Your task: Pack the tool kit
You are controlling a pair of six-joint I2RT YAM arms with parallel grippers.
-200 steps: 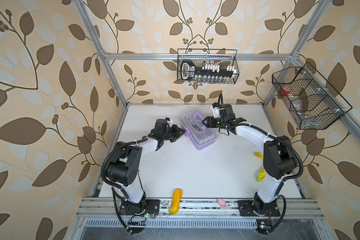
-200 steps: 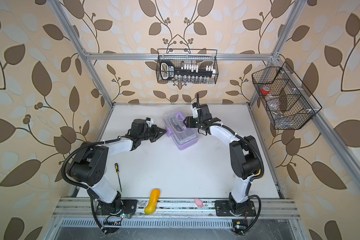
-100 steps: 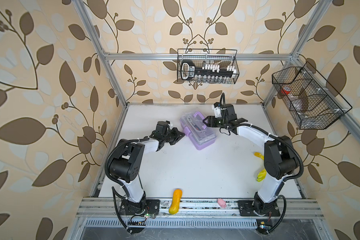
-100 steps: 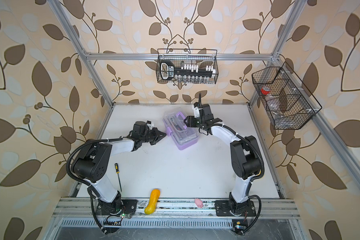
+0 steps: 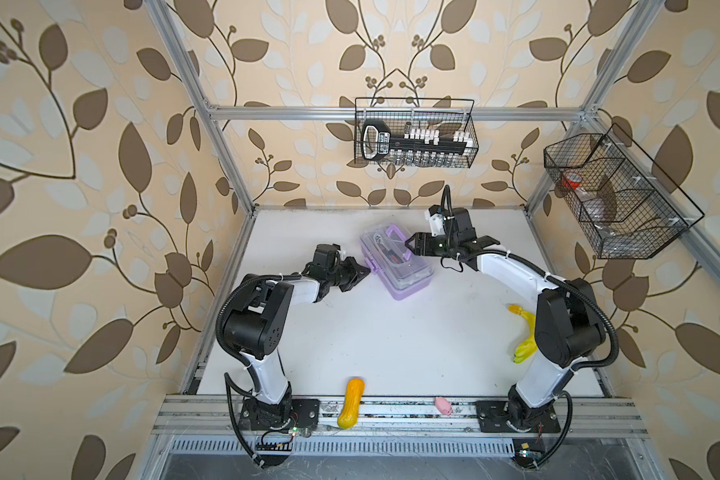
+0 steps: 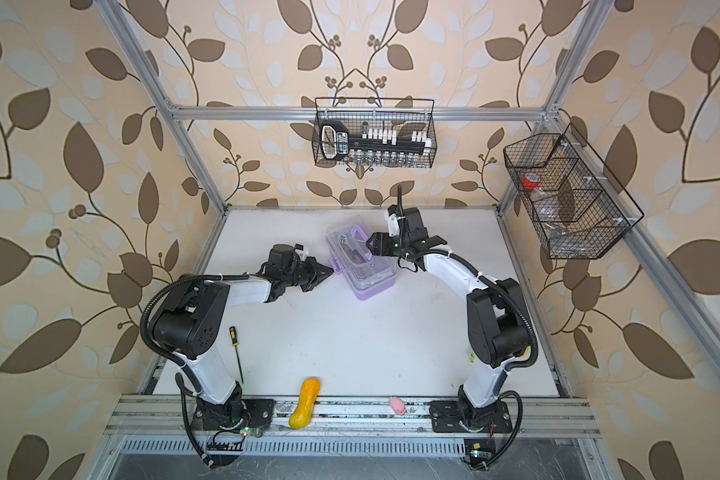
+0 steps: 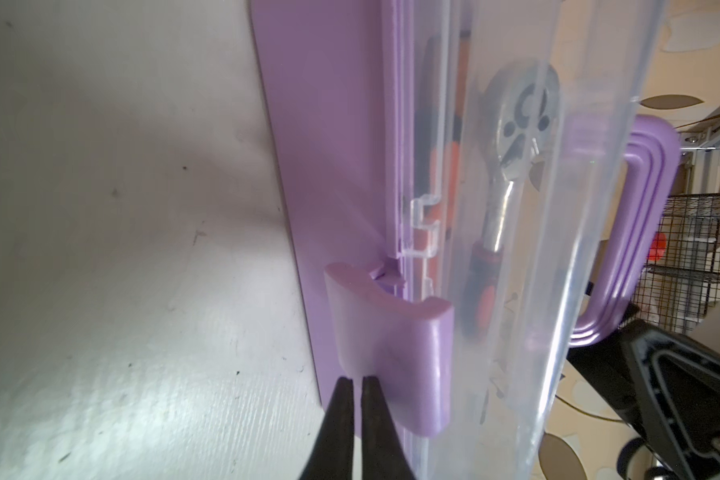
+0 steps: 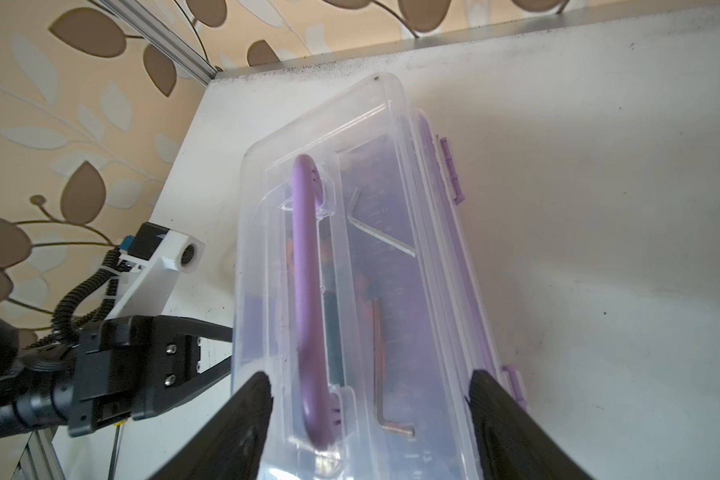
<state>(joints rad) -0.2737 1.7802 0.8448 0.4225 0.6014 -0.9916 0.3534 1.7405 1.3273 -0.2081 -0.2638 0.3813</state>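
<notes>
The tool kit (image 5: 396,266) sits lid down near the middle of the bench's (image 5: 391,353) far edge. My left fingers (image 7: 341,411), clenched empty, are at its latch (image 7: 391,332). My right fingers (image 8: 246,415) are spread wide over the lid (image 8: 350,137).

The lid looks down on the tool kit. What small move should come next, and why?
Probably press the left gripper forward against the purple latch to snap it home. Its shut tips sit right at the latch's edge, the clear lid is down, and the open right gripper straddles the lid. Whether the latch has caught is unclear.
</notes>
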